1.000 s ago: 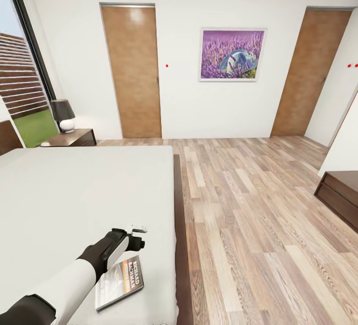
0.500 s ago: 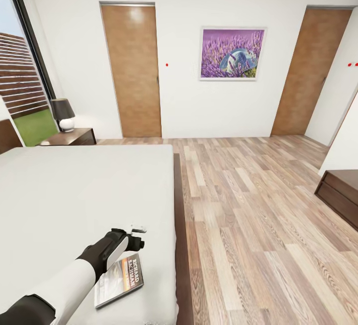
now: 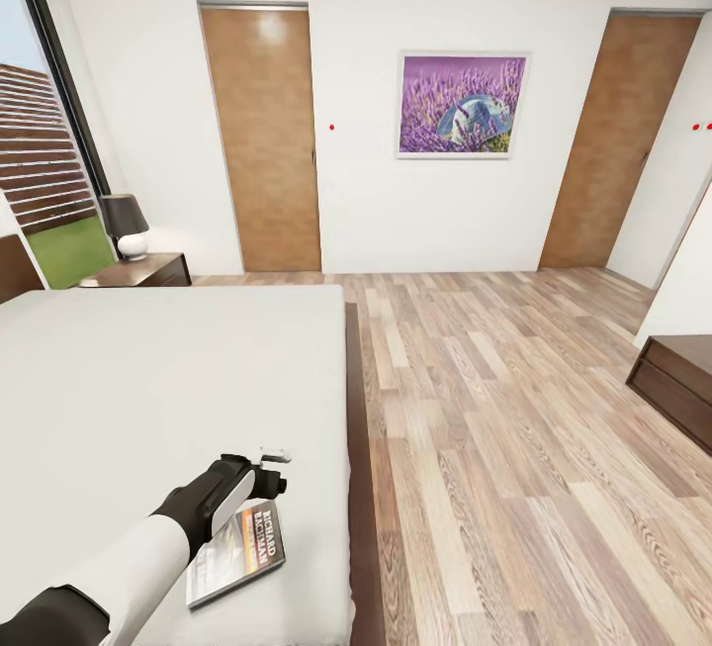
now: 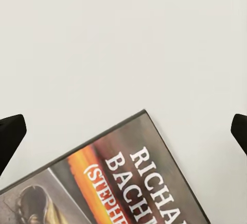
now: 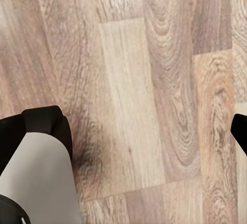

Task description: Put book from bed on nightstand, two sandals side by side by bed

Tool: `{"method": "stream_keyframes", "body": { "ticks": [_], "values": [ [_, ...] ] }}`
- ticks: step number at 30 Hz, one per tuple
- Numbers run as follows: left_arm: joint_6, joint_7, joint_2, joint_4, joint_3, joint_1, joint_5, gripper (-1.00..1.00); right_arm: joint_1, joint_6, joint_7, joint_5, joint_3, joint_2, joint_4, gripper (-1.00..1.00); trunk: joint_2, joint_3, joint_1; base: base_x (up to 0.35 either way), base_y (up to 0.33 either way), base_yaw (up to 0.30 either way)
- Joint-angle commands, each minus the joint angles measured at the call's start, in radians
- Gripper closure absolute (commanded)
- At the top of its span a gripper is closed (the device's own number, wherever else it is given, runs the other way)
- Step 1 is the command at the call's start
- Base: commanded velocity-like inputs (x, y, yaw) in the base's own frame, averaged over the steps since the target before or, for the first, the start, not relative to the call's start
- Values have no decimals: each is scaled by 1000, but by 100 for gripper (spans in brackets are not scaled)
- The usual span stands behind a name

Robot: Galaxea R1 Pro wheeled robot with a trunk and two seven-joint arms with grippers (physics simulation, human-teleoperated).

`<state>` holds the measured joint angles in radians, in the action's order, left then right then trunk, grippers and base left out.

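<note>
The book [image 3: 235,552] lies flat on the light-grey mattress of the bed [image 3: 148,379], near its foot corner, with its dark cover and white lettering up. My left gripper [image 3: 265,483] hovers just beyond the book's far edge, pointing down. In the left wrist view the left gripper [image 4: 123,134] is open, its black fingertips [image 4: 10,137] wide apart over the book [image 4: 118,183] and nothing between them. My right gripper [image 5: 123,131] hangs open over bare wood floor. One nightstand [image 3: 148,272] stands beside the bed's head. The sandals are out of view.
A black-shaded lamp [image 3: 126,226] stands on the nightstand. Two brown doors [image 3: 265,137] and a purple picture [image 3: 462,107] line the far wall. A dark low cabinet [image 3: 677,384] sits at the right. Wood-plank floor [image 3: 494,428] stretches right of the bed.
The whole head picture has shifted up a few pixels, so the camera moved. The left arm and the book have shifted slightly relative to each other.
</note>
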<state>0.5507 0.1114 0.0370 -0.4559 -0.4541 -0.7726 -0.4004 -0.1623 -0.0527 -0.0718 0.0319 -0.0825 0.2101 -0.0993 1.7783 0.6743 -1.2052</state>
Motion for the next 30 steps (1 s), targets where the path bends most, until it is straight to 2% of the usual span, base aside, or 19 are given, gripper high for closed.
{"method": "stream_keyframes", "body": {
  "ticks": [1,10,23,30],
  "values": [
    [4,8,1,-2,-8,-1,-11,-100,-1,-4,-6,3,-8,0,1,-100,7,4,-4,0,0,0],
    [3,8,1,-2,-8,0,-11,-100,0,-3,-6,3,-8,0,1,-100,70,32,-38,0,0,0],
    [2,8,1,-3,-8,0,-11,-100,0,-4,-6,3,-8,0,1,-100,70,32,-38,0,0,0],
    [-9,8,1,-3,-8,0,-10,-100,0,-4,-6,3,-8,0,1,-100,112,51,-61,0,0,0]
  ]
}}
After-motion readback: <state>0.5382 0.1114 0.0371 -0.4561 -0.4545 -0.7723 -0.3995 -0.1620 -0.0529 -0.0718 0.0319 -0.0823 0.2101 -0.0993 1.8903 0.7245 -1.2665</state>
